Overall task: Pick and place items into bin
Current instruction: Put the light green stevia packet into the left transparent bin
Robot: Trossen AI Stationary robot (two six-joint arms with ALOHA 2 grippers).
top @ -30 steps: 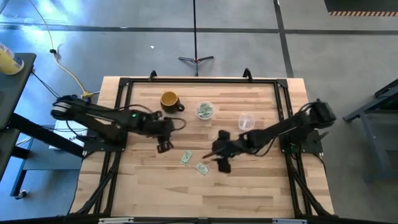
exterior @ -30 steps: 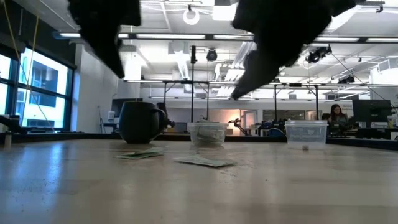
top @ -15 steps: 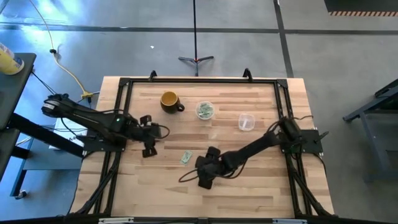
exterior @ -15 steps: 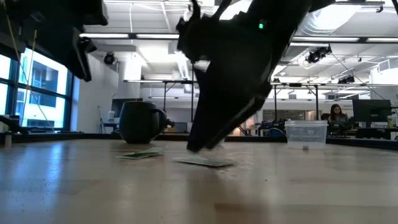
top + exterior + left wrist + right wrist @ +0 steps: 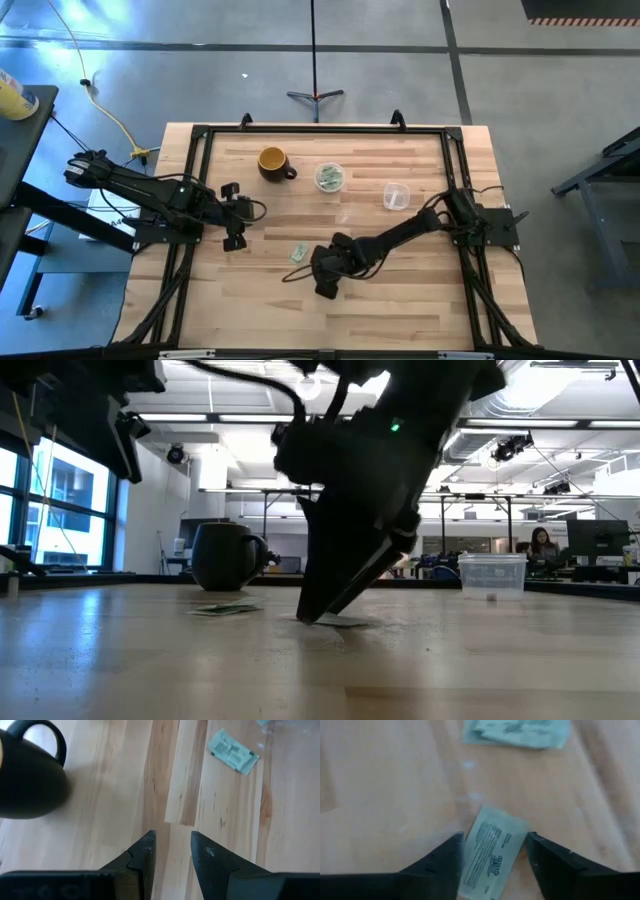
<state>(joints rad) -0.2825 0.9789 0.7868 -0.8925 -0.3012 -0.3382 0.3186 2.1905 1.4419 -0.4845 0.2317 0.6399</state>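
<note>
**Right gripper down over a slip, fingers either side of it**

You see one slip [image 5: 492,851] flat on the table [image 5: 400,300], approx. in the middle, towards the near side. The right gripper [image 5: 492,855] is low over it, w/ one finger at each long edge of the slip. The fingers [image 5: 442,857] are parted and I cannot tell if they touch the paper already; the slip is not lifted, so nothing is grasped. In the low view the right gripper's tips reach down to the table at this slip.

A second slip [image 5: 298,253] lies just to the left and a bit farther, apart from the gripper. In the left wrist view you see it also, flat on the wood.

The bin [image 5: 330,178] stands far from these, near the far edge at centre, w/ several slips already inside. The black mug [image 5: 273,162] is left of the bin, and the clear cup [image 5: 397,195] is right of it, both standing upright.

The left gripper [image 5: 233,215] hovers over the left part of the table, nearer than the mug. Its fingers are partly open w/ a small gap and hold nothing.
</note>
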